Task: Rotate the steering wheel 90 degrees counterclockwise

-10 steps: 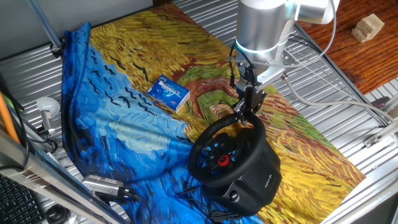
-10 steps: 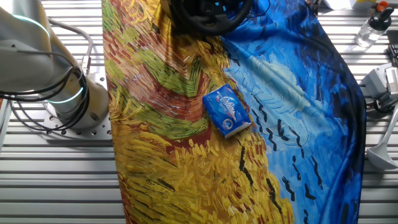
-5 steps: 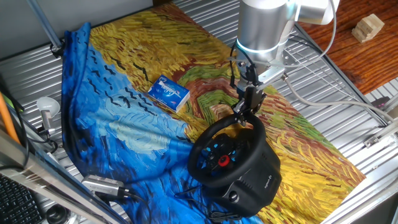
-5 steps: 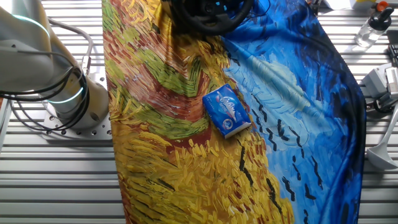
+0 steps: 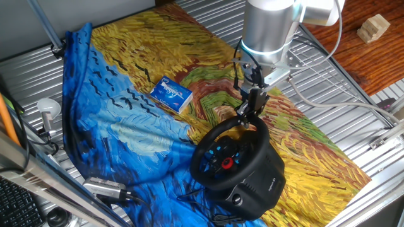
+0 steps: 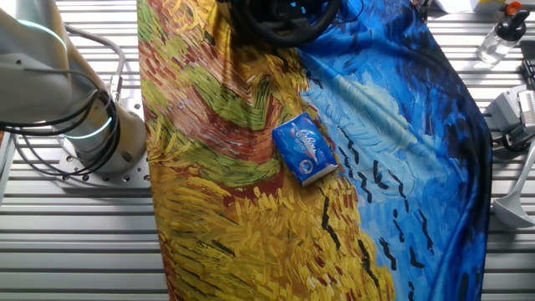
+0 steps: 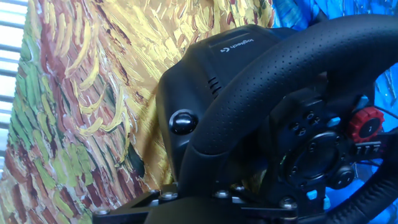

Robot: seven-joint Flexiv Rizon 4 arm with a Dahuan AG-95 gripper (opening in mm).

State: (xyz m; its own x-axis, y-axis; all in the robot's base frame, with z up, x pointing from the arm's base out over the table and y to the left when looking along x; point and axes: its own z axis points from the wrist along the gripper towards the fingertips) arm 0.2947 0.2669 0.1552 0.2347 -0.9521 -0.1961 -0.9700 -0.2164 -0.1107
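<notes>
Hand view shows legible white lettering on the steering wheel point(image 7: 292, 68) base; claw point(image 5: 247, 113) apparently clamped on its rim.

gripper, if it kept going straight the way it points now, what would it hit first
Most likely the steering wheel: the gripper points down at the top of its rim, and the hand view shows that rim right ahead. Whether they already touch is unclear.

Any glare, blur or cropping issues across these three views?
One fixed view: sharp, even light, steering wheel fully visible. Other fixed view: wheel cropped at the top edge, mild sheen on the cloth. Hand view: close-up, rim fills the frame, fingers out of view.
</notes>
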